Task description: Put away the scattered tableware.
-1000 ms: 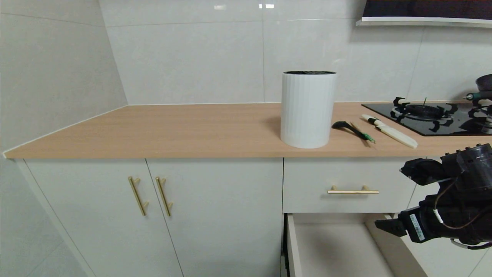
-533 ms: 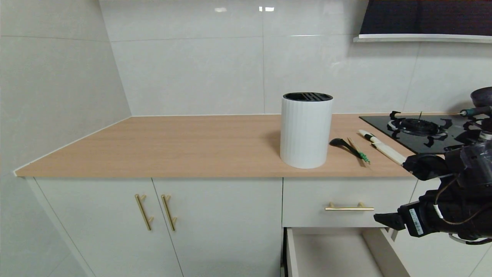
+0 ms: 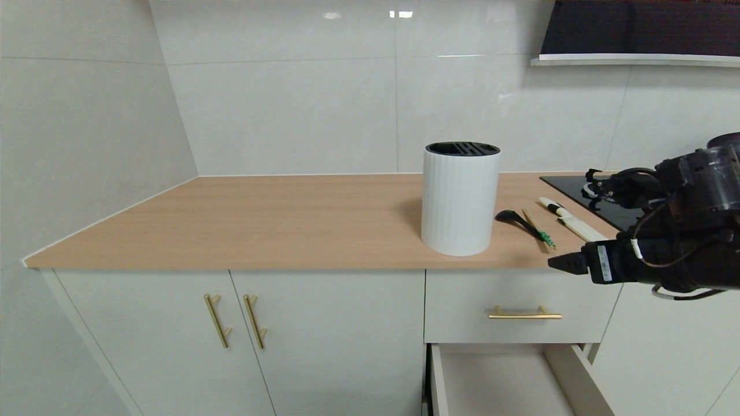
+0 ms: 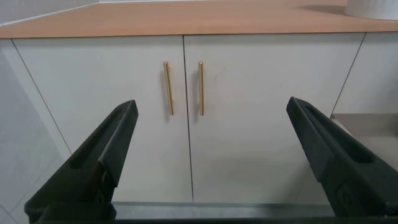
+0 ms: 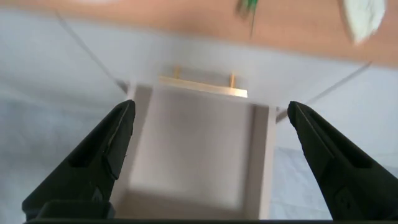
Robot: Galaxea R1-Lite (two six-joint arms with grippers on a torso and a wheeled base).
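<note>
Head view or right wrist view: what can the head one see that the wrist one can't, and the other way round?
Head view, not right wrist view: the whole white knife holder with its slotted top, the black spoon, the stove, two cupboard doors. Right wrist view, not head view: the floor of the open drawer, seen from straight above. Both: that drawer, the gold handle above it, green-tipped chopsticks, the white knife, the wooden counter, the open right end effector.

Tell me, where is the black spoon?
In the head view, the spoon lies on the counter toward the robot's right, just right of the white holder and beside the chopsticks.
</note>
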